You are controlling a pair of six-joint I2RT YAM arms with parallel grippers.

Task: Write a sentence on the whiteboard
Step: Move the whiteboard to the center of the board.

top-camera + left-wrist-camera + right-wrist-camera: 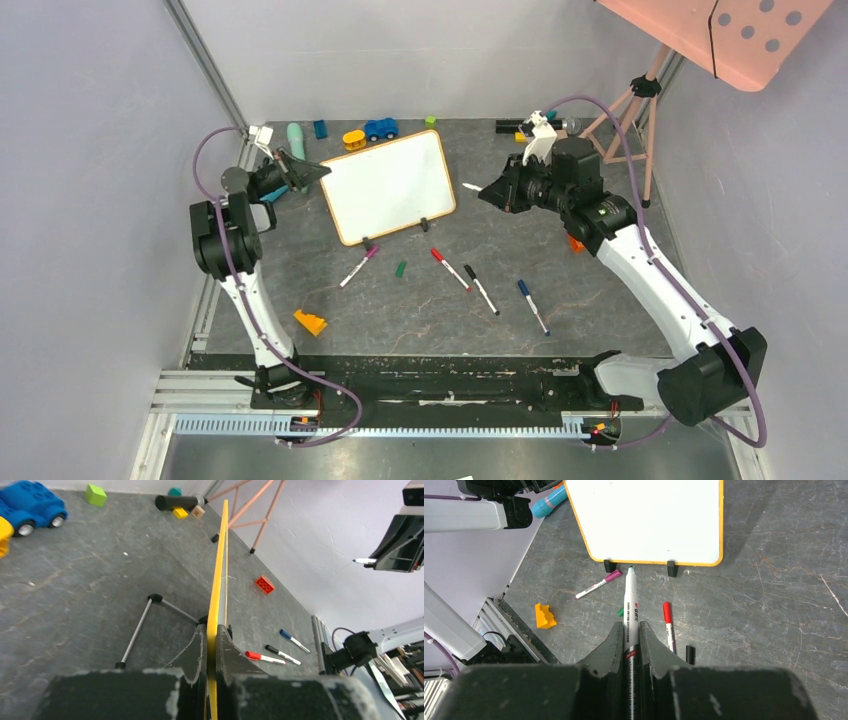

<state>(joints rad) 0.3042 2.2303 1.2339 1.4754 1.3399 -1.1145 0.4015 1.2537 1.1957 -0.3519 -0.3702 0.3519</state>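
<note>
Left claw clamps one whiteboard, right claw grips one marker, four more markers lie on the dark bench, lilac walls.

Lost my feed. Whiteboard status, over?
Left gripper jaws shut on whiteboard edge. Right gripper jaws shut on marker, tip short of board. Board blank, nothing blocking.

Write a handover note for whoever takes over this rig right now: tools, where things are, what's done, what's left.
Left tool: shut on the side edge of the whiteboard, moving it.
Right tool: shut on an uncapped marker, tip pointing at the board but short of it.
The whiteboard stands on its feet at the back middle of the table.
Done: board held, marker in hand.
Left: all the writing; the board is blank.
</note>
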